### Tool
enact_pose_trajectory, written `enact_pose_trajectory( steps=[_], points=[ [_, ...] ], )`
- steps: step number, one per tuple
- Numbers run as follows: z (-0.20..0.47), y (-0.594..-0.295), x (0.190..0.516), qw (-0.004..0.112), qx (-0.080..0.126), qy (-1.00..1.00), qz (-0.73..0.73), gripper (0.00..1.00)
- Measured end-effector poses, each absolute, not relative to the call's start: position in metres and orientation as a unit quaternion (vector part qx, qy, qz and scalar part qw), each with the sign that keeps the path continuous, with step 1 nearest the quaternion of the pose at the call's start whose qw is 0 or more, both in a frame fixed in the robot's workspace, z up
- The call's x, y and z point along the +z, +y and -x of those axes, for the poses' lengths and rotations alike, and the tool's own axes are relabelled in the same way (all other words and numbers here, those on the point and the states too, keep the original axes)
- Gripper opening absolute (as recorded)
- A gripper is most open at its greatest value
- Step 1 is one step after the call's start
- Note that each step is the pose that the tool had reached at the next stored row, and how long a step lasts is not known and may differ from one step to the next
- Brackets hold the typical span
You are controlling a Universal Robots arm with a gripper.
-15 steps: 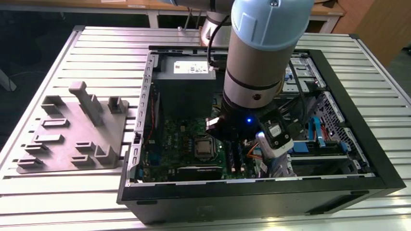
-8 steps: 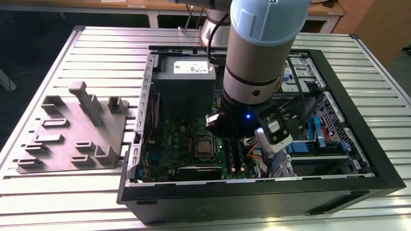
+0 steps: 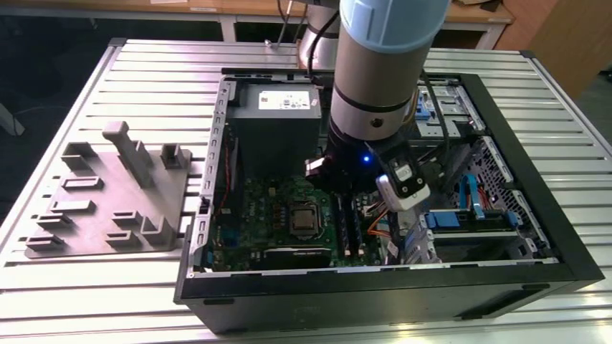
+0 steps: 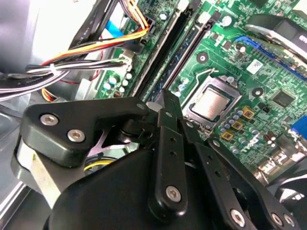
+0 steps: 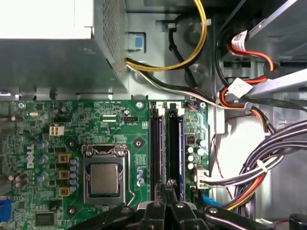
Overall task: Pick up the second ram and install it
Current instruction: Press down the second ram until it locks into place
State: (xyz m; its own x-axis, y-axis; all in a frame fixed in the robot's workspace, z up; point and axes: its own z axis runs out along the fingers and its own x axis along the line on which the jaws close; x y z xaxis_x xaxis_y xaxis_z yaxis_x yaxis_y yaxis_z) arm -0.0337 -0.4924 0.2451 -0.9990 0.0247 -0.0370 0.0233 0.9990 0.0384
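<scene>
Two dark blue-green ram sticks stand on edge in the long black slots of the motherboard, one [image 5: 156,158] beside the CPU socket [image 5: 104,178] and one [image 5: 180,158] toward the cable bundle. I cannot tell which of them is the second ram. In the second wrist view a stick [image 4: 178,57] lies between the black slot walls. My gripper [image 5: 167,187] is shut, its fingertips pressed together just above the middle of the slots, with nothing visible between them. It appears again as the gripper [image 4: 165,96] in the second wrist view. In the exterior view the arm [image 3: 368,107] reaches down into the open computer case [image 3: 383,283].
The grey power-supply box [image 3: 277,107] sits at the case's far end, next to the slots. Bundles of orange, yellow and black cables [image 5: 249,167] crowd the side of the slots. A grey plastic holder tray [image 3: 105,208] lies on the slatted table at the exterior view's left.
</scene>
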Motion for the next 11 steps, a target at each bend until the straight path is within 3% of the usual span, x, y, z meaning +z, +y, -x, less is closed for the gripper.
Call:
enact_pose_trajectory(
  steps=[11],
  points=[
    [0.0337, -0.4923, 0.2523, 0.019, 0.019, 1.000, -0.012, 0.10]
  ],
)
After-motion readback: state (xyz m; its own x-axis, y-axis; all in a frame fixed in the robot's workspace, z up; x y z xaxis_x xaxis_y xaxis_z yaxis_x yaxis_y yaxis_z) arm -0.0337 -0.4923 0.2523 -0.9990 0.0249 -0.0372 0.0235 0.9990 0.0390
